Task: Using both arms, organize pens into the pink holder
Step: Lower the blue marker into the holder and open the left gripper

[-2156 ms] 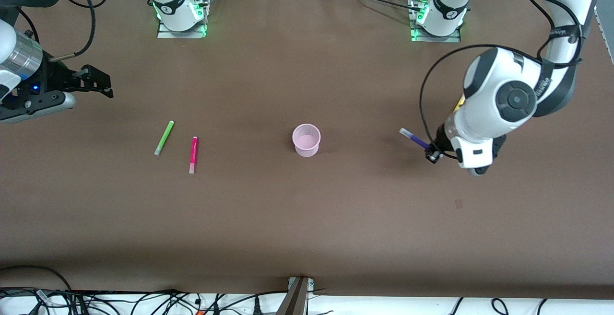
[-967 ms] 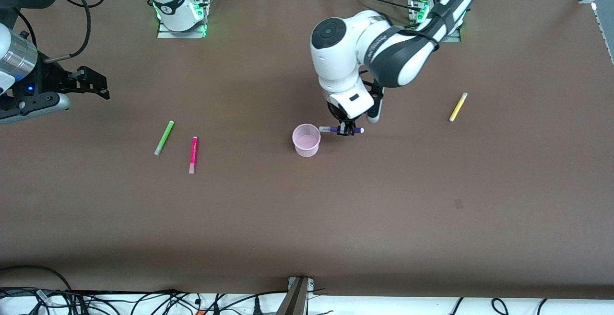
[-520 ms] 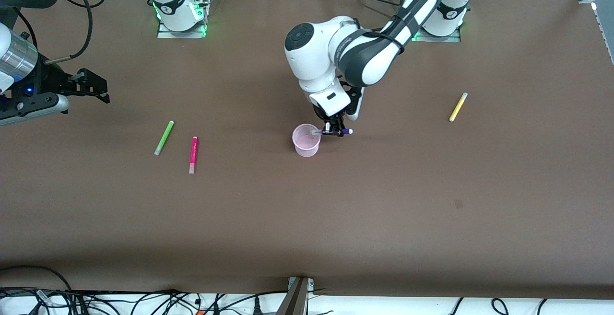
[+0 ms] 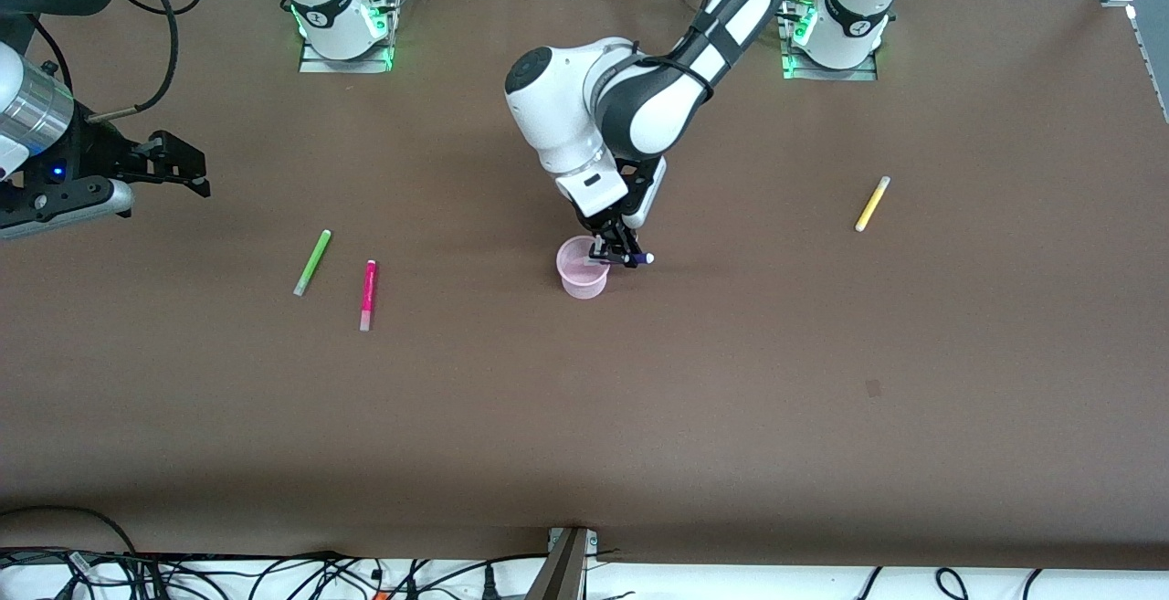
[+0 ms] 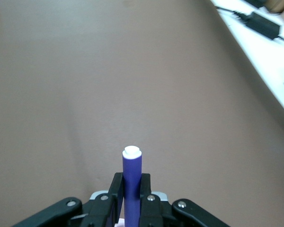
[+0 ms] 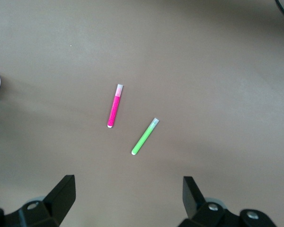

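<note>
Matt brown table (image 4: 731,381) covering; translucent pale pink plastic holder (image 4: 581,282) under the left gripper (image 4: 614,258), smooth plastic purple pen (image 5: 131,184) clamped inside.

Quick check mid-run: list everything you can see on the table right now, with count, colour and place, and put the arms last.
purple pen: one, dark purple with pale end cap, clamped in the left gripper, lying crosswise above the pink holder's rim.
pink holder: one, pale pink translucent cup, upright mid-table, nothing visibly inside.
green pen: one, light green, flat on the table toward the right arm's end.
magenta pen: one, magenta-pink, flat beside the green pen, slightly nearer the front camera.
yellow pen: one, yellow, flat toward the left arm's end.
table: one, brown surface.
left gripper: black, shut on the purple pen, over the holder's edge.
right gripper: black, open, waiting above the right arm's end.
</note>
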Robot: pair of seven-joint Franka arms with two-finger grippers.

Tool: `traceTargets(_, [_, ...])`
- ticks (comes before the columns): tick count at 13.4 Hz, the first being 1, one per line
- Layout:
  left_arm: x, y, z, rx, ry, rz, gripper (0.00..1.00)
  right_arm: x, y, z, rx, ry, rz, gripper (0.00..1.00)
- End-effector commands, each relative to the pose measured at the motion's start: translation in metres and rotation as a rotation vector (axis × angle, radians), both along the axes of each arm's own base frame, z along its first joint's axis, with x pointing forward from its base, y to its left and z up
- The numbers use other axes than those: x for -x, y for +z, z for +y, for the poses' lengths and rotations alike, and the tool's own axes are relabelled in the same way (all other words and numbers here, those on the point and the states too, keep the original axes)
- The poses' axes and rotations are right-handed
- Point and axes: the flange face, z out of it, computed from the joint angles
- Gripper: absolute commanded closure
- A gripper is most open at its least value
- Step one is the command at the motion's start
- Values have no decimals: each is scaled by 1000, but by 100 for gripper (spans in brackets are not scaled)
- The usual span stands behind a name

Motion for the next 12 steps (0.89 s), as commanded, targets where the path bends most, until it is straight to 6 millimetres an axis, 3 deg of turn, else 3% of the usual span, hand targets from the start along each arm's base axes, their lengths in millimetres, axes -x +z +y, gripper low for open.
traceTargets(1, [1, -3, -20, -25, -26, -59, 100, 1, 2, 3, -10, 2, -8, 0])
traceTargets(4, [12, -19, -30, -59, -64, -67, 100, 0, 3, 6, -30, 1, -15, 0])
traceTargets(9, [17, -30, -34, -71, -74, -60, 100, 1, 4, 11, -35, 9, -16, 0])
traceTargets(10, [19, -30, -35, -74, -76, -60, 95, 0, 3, 11, -39, 11, -14, 0])
traceTargets(11, [20, -30, -35, -75, -76, -59, 75, 1, 4, 10, -45, 12, -12, 0])
traceTargets(12, [20, -29, -36, -73, -78, -60, 66, 0, 4, 10, -44, 14, -14, 0])
